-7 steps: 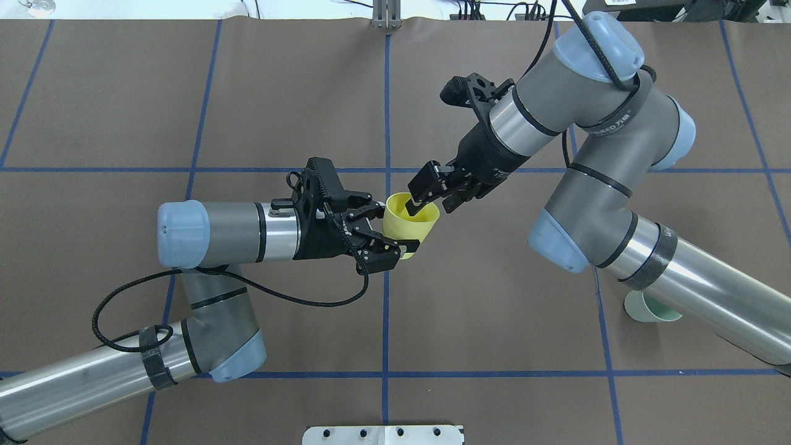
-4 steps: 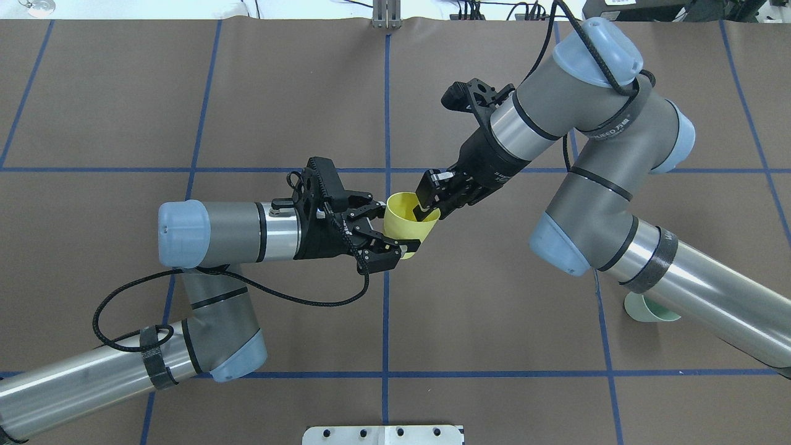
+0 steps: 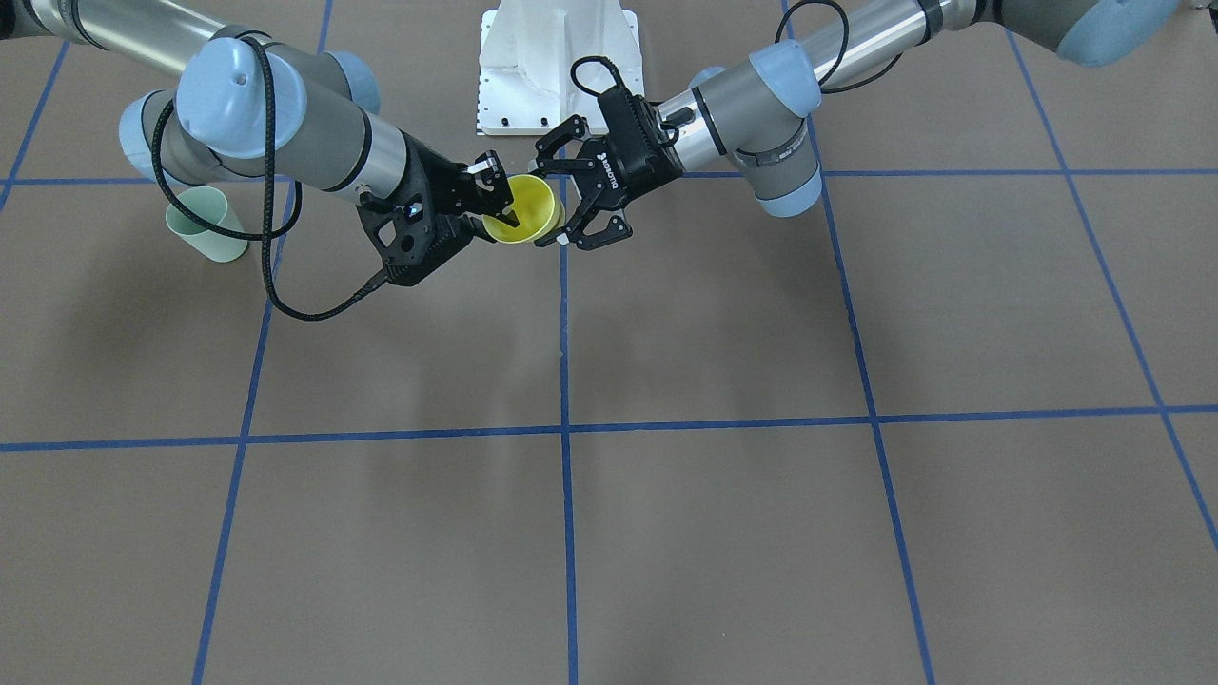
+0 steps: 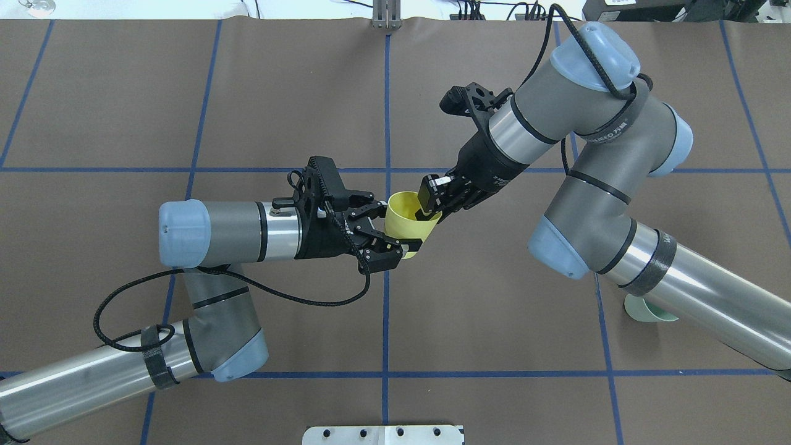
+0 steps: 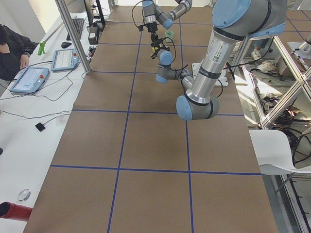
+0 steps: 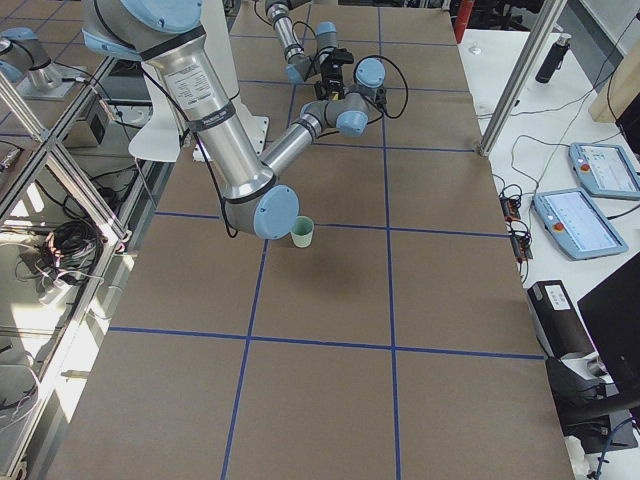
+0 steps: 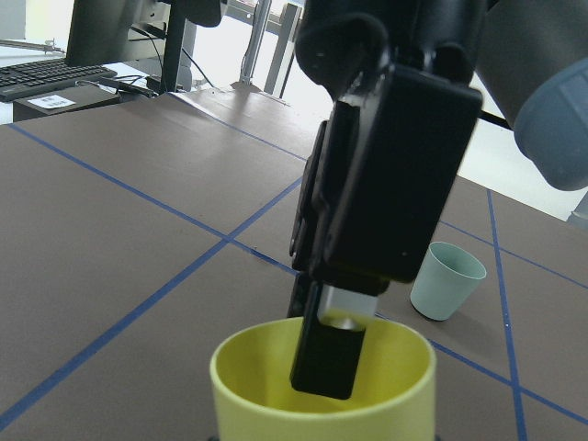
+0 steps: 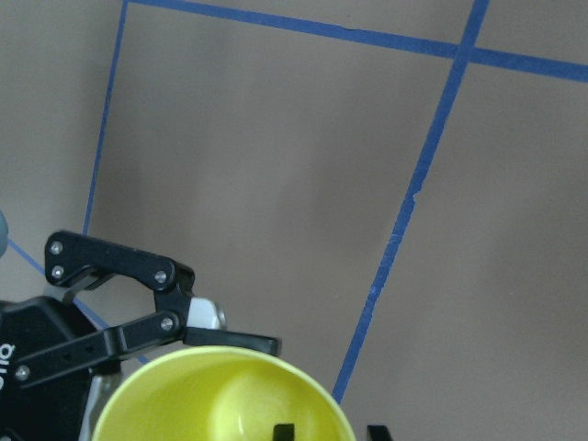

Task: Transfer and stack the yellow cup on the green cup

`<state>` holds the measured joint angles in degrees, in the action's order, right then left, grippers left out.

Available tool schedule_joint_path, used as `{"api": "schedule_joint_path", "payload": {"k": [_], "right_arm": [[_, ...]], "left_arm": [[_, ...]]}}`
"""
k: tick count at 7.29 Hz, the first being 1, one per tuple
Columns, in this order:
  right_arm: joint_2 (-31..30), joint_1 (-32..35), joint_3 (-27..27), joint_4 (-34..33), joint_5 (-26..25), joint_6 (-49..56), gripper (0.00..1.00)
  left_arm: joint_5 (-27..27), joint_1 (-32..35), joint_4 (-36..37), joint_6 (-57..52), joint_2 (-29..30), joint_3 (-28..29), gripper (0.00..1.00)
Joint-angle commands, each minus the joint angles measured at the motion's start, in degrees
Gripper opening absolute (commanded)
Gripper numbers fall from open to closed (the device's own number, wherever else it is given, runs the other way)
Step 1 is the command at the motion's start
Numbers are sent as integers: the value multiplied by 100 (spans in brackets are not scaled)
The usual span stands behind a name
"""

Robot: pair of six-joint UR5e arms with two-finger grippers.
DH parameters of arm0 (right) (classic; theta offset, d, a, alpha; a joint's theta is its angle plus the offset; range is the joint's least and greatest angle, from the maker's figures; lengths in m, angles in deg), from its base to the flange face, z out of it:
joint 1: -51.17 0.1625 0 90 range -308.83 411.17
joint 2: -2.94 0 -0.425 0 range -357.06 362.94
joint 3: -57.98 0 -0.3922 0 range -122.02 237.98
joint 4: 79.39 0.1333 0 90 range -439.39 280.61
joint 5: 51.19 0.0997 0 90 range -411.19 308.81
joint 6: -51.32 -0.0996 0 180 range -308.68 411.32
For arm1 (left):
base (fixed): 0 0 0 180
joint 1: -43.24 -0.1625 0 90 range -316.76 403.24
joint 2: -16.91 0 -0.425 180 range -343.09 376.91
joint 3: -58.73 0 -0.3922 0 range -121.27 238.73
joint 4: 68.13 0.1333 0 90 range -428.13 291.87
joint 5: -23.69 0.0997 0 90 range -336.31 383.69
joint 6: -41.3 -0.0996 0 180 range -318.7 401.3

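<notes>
Center frame: yellow cup (image 4: 405, 225) clamped round its body by L gripper (image 4: 388, 233). Rim straddled by R gripper (image 4: 429, 207), 2 fingers slightly apart, 1 inside. Lower right: green cup (image 4: 642, 312).

Your overhead camera looks forward and down on the table (image 4: 278, 93) from behind the robot; the front-facing one looks steeply down from across it, facing the base. The two side cameras look along the table from its ends, from far off. Both wrist cameras sit close and share the yellow cup (image 7: 322, 418); the left one also catches the green cup (image 7: 447, 280)
</notes>
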<state>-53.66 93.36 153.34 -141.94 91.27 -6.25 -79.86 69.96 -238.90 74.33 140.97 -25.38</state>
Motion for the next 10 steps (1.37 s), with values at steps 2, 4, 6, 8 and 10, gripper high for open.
{"api": "schedule_joint_path", "payload": {"k": [2, 4, 6, 8, 10], "right_arm": [[-44, -1, 0, 15, 2, 9, 15], [-97, 8, 9, 33, 10, 18, 13], [-132, 8, 53, 42, 11, 0, 0], [-141, 8, 70, 42, 2, -61, 0], [-141, 0, 70, 50, 2, -70, 0]], "left_arm": [[-7, 9, -1, 2, -5, 0, 0], [-7, 9, -1, 2, -5, 18, 0], [2, 9, -1, 28, -5, 18, 0], [2, 9, 8, 28, -5, 18, 100], [72, 9, -1, 133, -5, 18, 100]]}}
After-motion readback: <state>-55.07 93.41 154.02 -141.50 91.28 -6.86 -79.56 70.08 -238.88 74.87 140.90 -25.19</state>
